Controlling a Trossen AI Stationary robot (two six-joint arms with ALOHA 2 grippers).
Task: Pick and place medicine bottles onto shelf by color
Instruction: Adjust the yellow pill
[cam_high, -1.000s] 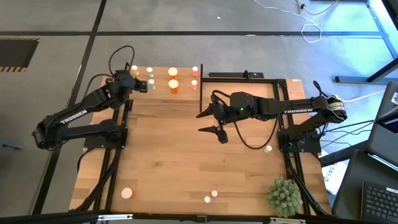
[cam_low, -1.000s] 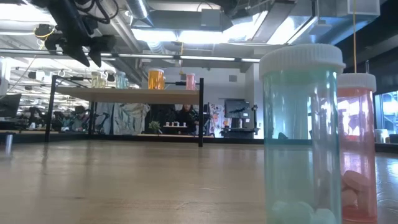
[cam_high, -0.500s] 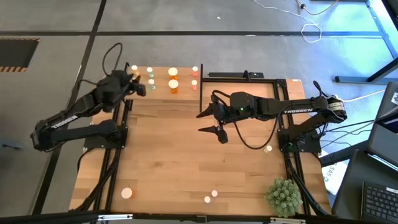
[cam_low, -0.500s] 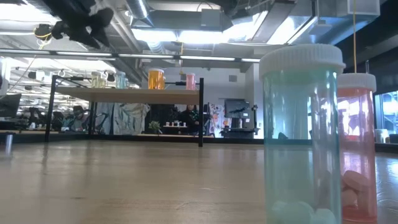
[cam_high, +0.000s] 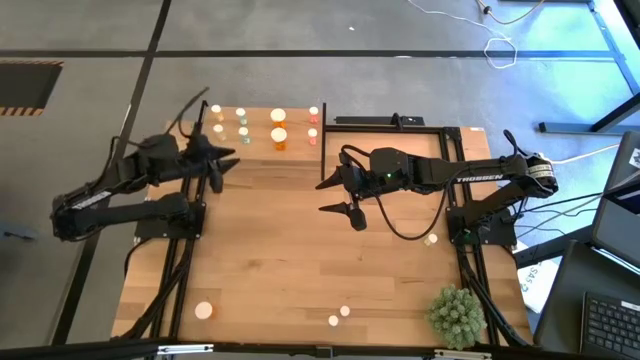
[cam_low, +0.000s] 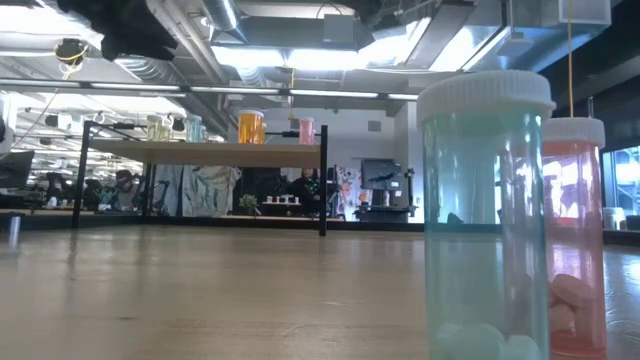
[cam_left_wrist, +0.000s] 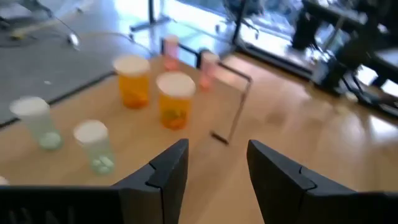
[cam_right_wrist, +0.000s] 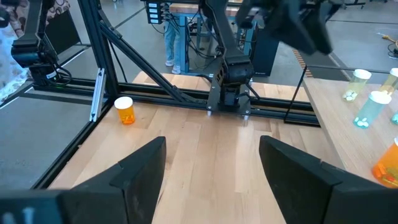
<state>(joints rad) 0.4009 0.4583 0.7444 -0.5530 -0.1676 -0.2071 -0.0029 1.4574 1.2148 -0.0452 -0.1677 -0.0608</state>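
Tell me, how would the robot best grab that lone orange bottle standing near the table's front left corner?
Probably around its round body, just under the white cap, coming straight down. The orange bottle stands upright, with bare table all around.

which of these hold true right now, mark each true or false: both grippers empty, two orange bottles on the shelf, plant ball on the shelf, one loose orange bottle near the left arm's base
1. Both grippers are empty. True: the left gripper and the right gripper show open fingers with nothing between them.
2. Two orange white-capped bottles stand on the light wooden shelf. True.
3. The spiky green plant ball sits on the shelf. False: it sits at the table's near right corner.
4. A loose orange bottle stands near the left arm's side. True.
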